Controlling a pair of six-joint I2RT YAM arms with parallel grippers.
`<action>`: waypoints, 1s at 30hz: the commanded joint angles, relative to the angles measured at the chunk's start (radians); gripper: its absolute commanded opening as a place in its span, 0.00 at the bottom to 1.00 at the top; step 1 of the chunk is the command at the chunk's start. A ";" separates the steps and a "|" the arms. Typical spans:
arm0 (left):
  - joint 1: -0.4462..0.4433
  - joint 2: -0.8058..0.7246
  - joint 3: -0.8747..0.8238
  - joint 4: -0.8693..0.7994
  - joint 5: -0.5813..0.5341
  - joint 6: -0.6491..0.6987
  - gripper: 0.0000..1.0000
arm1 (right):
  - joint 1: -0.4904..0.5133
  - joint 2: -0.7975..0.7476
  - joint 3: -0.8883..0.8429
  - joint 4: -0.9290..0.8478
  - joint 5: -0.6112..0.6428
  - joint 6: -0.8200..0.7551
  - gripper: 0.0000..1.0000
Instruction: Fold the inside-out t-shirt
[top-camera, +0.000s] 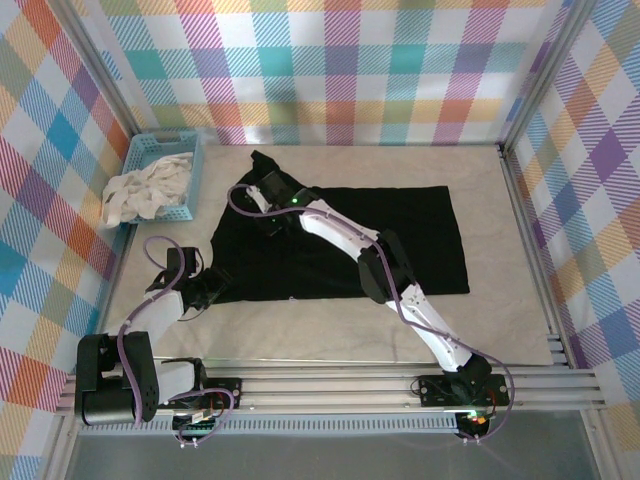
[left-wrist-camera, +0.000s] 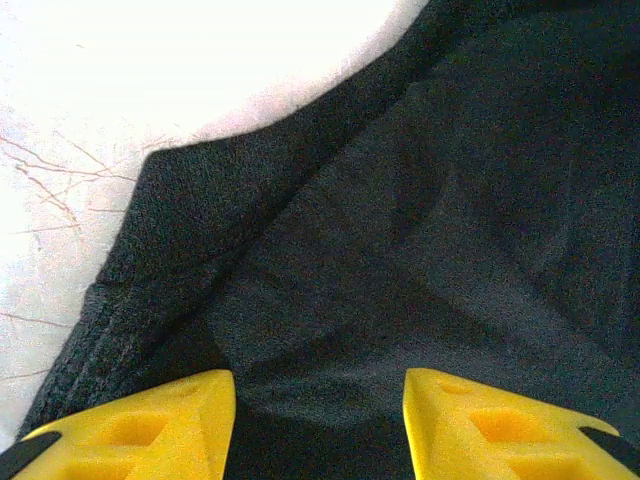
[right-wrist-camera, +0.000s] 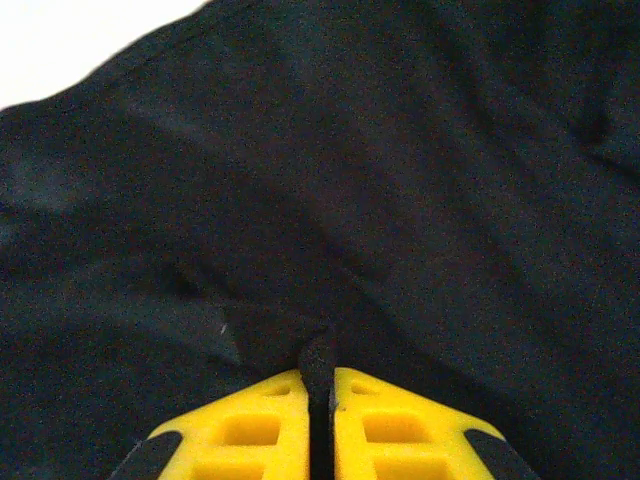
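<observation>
Your left gripper sits nearest, at the near-left corner of the shirt. Jaws are apart, about half spread, with nothing clamped between them. On the left wrist view the gripper hangs over the shirt. The yellow fingers are blocky foam-like wedges with square recesses. Whether they touch the cloth, you can't tell. The fabric here is a dark knit with a fine grain and soft creases, and a folded, stitched hem runs along its left edge. Beside it the table is pale and washed out, with thin vein-like lines.

Your right gripper reaches farther, across the shirt to its far-left part. On the right wrist view the gripper has its jaws pressed almost together, pinching a small ridge of the shirt between the yellow fingers. The cloth puckers up into the pinch, and wrinkles spread from it.

The shirt lies mid-table as a wide, mostly flat black rectangle. Its right side is smooth, and the left side is bunched with a flap sticking toward the far-left. The table is beige and matte.

Far left, a blue plastic basket with slotted sides sits well apart from the shirt's body. A crumpled white-cream cloth spills over its near-left rim. Plaid walls in pastel checks close in the back and sides.
</observation>
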 joint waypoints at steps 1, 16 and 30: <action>0.017 0.011 -0.021 -0.019 -0.022 0.016 0.49 | -0.026 -0.008 0.093 -0.044 0.073 0.119 0.16; 0.017 -0.037 0.010 -0.036 -0.014 0.010 0.54 | -0.104 -0.246 -0.188 -0.020 0.024 0.054 0.51; -0.112 -0.003 0.198 0.055 0.005 0.067 0.63 | -0.505 -0.973 -1.314 0.084 -0.229 0.324 0.54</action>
